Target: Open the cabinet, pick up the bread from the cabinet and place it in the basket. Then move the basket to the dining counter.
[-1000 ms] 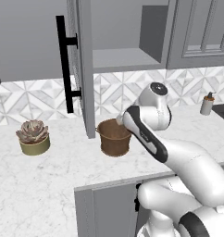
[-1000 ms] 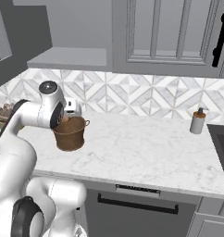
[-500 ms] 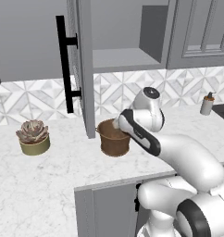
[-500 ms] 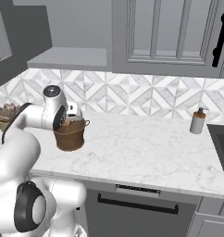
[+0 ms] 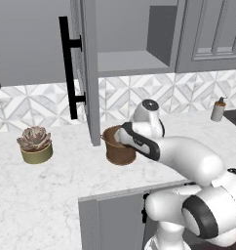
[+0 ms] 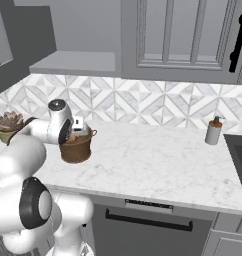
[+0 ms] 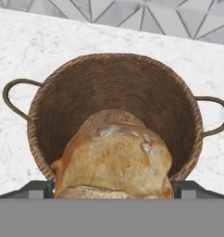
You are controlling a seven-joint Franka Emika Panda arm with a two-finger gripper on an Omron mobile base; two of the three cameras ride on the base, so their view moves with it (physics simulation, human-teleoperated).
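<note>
Gripper (image 7: 113,187): jaws spread wide, 1 on each side of the bread
Bread (image 7: 115,162): 1 loaf, at the basket's mouth
Basket (image 5: 116,148): 1, 2 handles, on tiled-backsplash counter (image 5: 51,195)
Cabinet (image 5: 89,68): door open

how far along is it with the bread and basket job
Done: the cabinet door is swung open and the bread is out of it. In hand: the loaf sits between the wide-open gripper fingers, low over the basket; whether it has been let go is unclear. Left: settling it in, then carrying the basket to the dining counter.
</note>
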